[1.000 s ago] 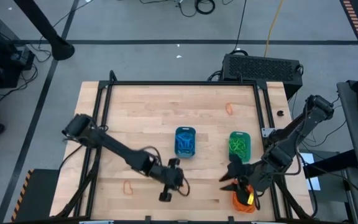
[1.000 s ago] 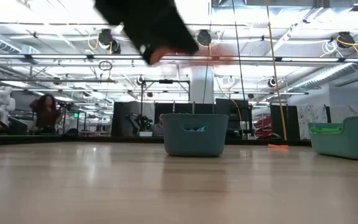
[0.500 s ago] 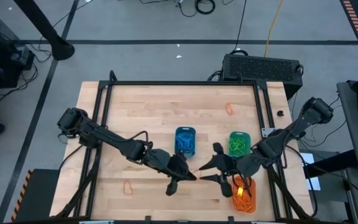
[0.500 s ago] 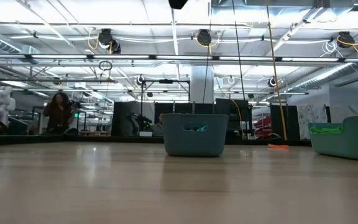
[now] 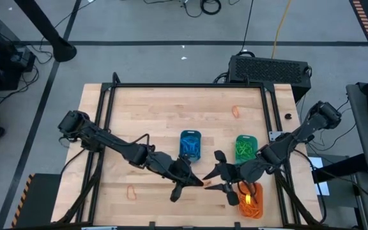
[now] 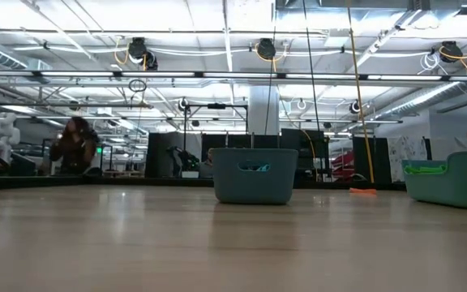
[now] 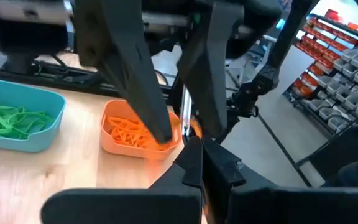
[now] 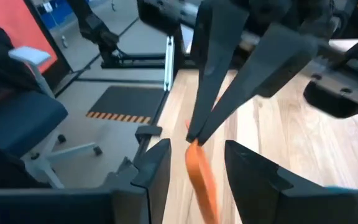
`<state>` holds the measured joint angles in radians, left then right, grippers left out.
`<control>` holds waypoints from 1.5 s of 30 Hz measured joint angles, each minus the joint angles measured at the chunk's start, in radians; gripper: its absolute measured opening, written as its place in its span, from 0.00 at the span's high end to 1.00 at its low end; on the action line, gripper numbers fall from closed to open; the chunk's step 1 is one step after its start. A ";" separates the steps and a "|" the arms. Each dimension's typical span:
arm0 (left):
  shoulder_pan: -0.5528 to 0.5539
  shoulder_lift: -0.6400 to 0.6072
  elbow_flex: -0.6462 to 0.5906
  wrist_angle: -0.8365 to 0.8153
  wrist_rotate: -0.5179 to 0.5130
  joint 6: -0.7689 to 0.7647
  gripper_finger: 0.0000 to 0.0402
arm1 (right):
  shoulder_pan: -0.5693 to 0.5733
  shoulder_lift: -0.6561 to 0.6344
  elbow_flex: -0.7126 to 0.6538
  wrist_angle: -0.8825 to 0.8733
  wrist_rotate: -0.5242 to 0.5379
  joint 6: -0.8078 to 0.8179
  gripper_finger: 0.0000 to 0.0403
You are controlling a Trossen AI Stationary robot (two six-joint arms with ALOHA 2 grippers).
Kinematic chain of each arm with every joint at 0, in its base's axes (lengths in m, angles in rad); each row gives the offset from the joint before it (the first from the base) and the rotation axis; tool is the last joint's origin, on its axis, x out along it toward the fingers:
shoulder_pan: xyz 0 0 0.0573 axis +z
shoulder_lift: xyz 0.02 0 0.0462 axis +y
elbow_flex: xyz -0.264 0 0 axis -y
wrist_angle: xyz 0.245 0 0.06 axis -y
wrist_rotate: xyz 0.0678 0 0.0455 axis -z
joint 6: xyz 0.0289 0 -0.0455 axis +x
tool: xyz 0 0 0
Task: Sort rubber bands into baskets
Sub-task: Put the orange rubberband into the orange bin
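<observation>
My left gripper (image 5: 195, 181) is above the table's near middle, shut on an orange rubber band (image 8: 199, 171). My right gripper (image 5: 220, 175) faces it from the right, open, with one finger on either side of the band and not touching it (image 8: 194, 165). The blue basket (image 5: 190, 145), the green basket (image 5: 246, 147) and the orange basket (image 5: 252, 202) stand on the table, each holding bands of its own colour. The left wrist view shows the orange basket (image 7: 140, 130) and the green basket (image 7: 18, 119) behind my right gripper's fingers (image 7: 143, 93). My left gripper pinches one end of the orange band (image 8: 192, 145) between its two fingertips (image 8: 211, 106). The band is lifted clear of the table and its free length (image 8: 204, 186) reaches out between my right gripper's open fingers.
Two loose orange bands lie on the wood, one at the far right (image 5: 236, 111) and one at the near left (image 5: 131, 191). A black frame (image 5: 184, 85) borders the table. In the low view the blue basket (image 6: 254, 174) stands mid-table and the green one (image 6: 452, 178) at right.
My left gripper has moved toward the table's right edge, carrying the orange band. My right gripper has left the orange basket and moved toward the left, meeting it, open around the band. In the last half second both have barely moved.
</observation>
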<state>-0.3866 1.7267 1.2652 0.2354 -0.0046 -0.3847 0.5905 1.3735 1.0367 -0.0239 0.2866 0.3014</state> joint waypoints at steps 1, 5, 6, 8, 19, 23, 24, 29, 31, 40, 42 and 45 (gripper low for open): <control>0.000 0.000 0.000 0.001 0.000 0.000 1.00 | -0.001 0.007 0.000 -0.002 -0.002 0.000 0.64; 0.000 0.000 0.000 0.004 0.000 0.005 1.00 | -0.002 0.020 -0.001 -0.004 -0.001 0.000 0.64; 0.000 0.000 0.000 0.010 0.001 0.005 1.00 | -0.002 0.020 -0.001 -0.002 0.001 -0.001 0.65; 0.000 0.000 0.000 0.012 0.004 0.006 1.00 | -0.002 0.020 -0.001 -0.003 0.000 -0.003 0.67; 0.001 0.000 0.000 -0.035 0.007 0.006 0.93 | 0.002 0.007 -0.001 -0.081 -0.008 0.029 0.98; 0.000 0.000 0.000 -0.117 0.008 0.000 0.82 | 0.007 -0.013 -0.001 -0.140 -0.018 0.066 1.00; 0.000 0.000 0.000 -0.144 0.010 0.000 0.79 | 0.007 -0.020 -0.001 -0.152 -0.036 0.084 1.00; 0.000 -0.007 0.000 -0.342 0.075 -0.012 0.64 | 0.032 -0.042 0.000 -0.307 -0.213 0.263 1.00; -0.002 -0.009 0.002 -0.471 0.129 -0.062 0.60 | 0.056 -0.042 0.000 -0.397 -0.295 0.353 1.00; -0.083 0.003 -0.035 -1.125 0.214 -0.154 0.56 | 0.188 -0.034 0.000 -0.671 -0.372 0.629 1.00; -0.122 0.002 -0.059 -1.182 0.220 -0.180 0.56 | 0.209 -0.033 0.000 -0.677 -0.367 0.665 1.00; -0.190 0.002 -0.102 -1.207 0.250 -0.187 0.56 | 0.233 -0.018 0.000 -0.714 -0.363 0.722 1.00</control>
<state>-0.5764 1.7290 1.1629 -0.9714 0.2455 -0.5714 0.8233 1.3557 1.0365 -0.7381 -0.0761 1.0234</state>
